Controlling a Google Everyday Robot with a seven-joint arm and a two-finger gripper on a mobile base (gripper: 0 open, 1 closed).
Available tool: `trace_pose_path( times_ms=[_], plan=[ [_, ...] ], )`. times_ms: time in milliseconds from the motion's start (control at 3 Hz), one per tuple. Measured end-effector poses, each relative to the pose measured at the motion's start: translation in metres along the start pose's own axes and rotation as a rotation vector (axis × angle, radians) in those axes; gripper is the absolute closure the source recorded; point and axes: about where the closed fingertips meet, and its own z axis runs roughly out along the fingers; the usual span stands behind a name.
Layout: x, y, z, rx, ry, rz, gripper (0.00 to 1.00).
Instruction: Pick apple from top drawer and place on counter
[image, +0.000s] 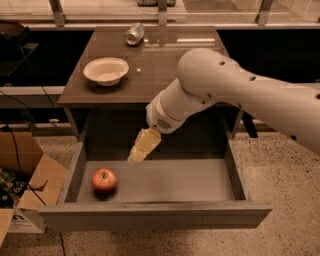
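The red apple (104, 180) lies on the floor of the open top drawer (155, 215), near its left wall. The drawer is pulled out below the glossy dark counter (150, 70). My gripper (136, 159) hangs from the white arm over the drawer's back middle, a little to the right of the apple and above it, apart from it. It holds nothing that I can see.
A white bowl (106, 70) stands on the counter's left side and a crushed silver can (134, 34) lies at its back edge. A cardboard box (30, 185) sits on the floor left of the drawer. My arm (235, 95) spans the right half of the view.
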Motion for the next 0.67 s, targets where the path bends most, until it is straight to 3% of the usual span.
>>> trace_pose_path(
  times_ms=[667],
  plan=[
    [-0.003,-0.004,0.083,-0.093,-0.032,-0.022,0.0]
  ],
)
